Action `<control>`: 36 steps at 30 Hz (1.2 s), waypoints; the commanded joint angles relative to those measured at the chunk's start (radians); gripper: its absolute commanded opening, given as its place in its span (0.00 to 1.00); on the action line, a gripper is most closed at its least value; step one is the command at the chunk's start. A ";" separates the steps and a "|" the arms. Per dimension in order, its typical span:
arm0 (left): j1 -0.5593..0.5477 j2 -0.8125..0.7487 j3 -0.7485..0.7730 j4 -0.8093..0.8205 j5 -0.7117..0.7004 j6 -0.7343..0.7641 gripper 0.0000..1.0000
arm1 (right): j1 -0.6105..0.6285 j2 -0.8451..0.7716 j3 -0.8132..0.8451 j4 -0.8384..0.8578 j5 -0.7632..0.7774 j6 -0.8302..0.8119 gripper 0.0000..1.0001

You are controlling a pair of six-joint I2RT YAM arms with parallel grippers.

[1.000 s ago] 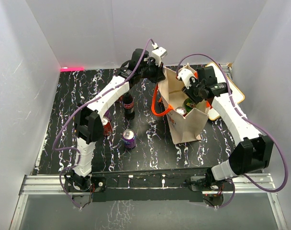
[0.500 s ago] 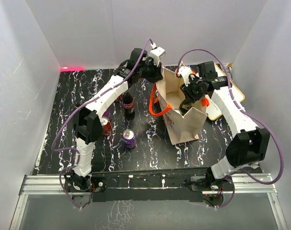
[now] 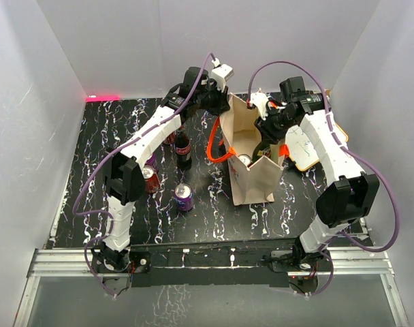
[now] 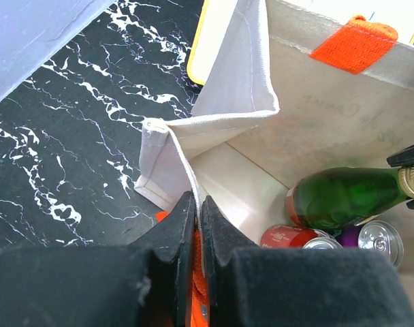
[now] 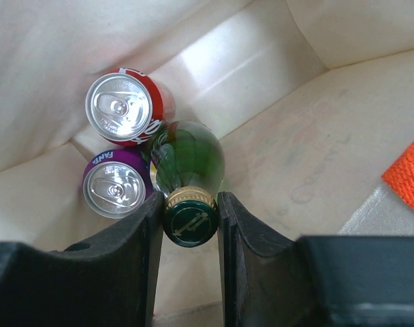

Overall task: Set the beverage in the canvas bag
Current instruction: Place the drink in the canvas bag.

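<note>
The right gripper (image 5: 188,204) has its fingers closed part-way on the capped neck of the green bottle (image 5: 190,157), the beverage in hand. Gripping just under the cap lets the body hang below, so only the slim fingers need to enter the mouth of the canvas bag (image 5: 309,136). The bottle is already inside the bag. It leans with its shoulder against a red can (image 5: 125,105) and a purple can (image 5: 115,185), both upright on the bag's floor. Whether its base rests on that floor I cannot tell.

The left gripper (image 4: 197,208) is pinched tight on the cloth of the bag's rim at a corner fold. This reads as a holding job: the canvas is soft, and a taut corner stops the wall sagging inward and leaves the mouth wide for the other arm. An orange handle (image 3: 217,148) loops down outside the bag's left wall, clear of the opening.

On the desk (image 3: 105,136), to the left of the bag and well apart from it, a dark bottle (image 3: 183,150), a loose red can (image 3: 151,179) and a loose purple can (image 3: 184,197) stand upright, seemingly awaiting their turn.
</note>
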 commanded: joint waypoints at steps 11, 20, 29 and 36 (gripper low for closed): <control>0.011 -0.054 0.014 0.082 0.013 -0.028 0.00 | 0.016 -0.064 -0.005 -0.039 -0.202 -0.007 0.08; 0.011 -0.029 0.015 0.090 0.005 -0.038 0.00 | 0.053 -0.100 -0.140 0.018 -0.192 0.014 0.08; 0.022 -0.017 0.050 0.103 0.148 -0.025 0.32 | 0.061 -0.096 -0.185 0.149 -0.146 0.178 0.08; 0.023 -0.087 0.055 0.066 0.263 0.046 0.67 | 0.061 -0.156 -0.270 0.290 -0.145 0.289 0.08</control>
